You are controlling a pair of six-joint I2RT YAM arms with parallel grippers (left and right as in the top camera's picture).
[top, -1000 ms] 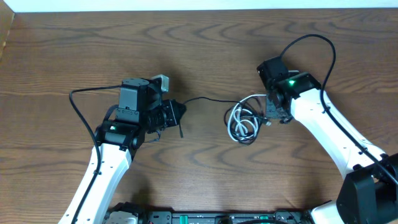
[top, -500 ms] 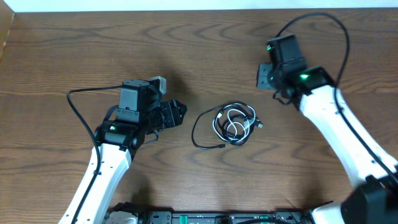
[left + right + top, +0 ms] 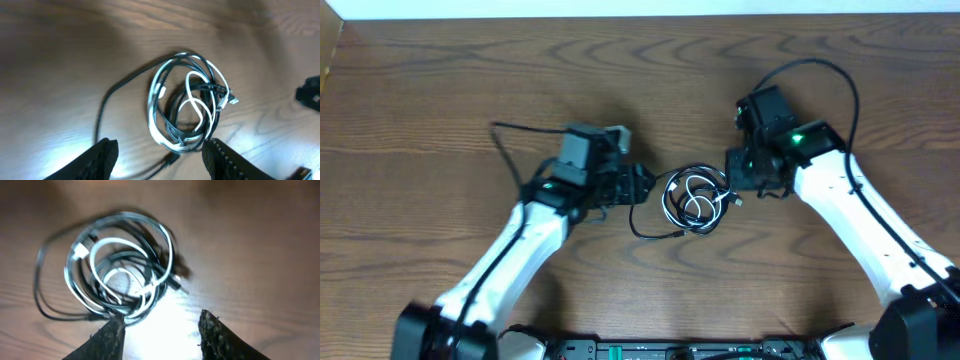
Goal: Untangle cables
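The cables lie on the wooden table as one tangled coil (image 3: 695,200), white loops (image 3: 152,100) wound through black ones. A black tail (image 3: 634,222) curves out to the left and ends in a plug near the coil's lower edge. My left gripper (image 3: 638,186) is open just left of the coil; in its wrist view the gripper (image 3: 162,161) holds nothing, and the black plug lies on the table below it. My right gripper (image 3: 734,180) is open at the coil's right edge. Its left finger (image 3: 107,340) hangs over the coil's rim (image 3: 120,275) with nothing held.
Each arm trails a thick black wire (image 3: 820,65) of its own, one arching behind the left arm (image 3: 510,135) and one above the right arm. The table's back edge (image 3: 640,14) meets a white wall.
A second ago both grippers were shut on the cables, pulling the black one out. They opened, the cables dropped into a coil, and both arms have now closed in on it.
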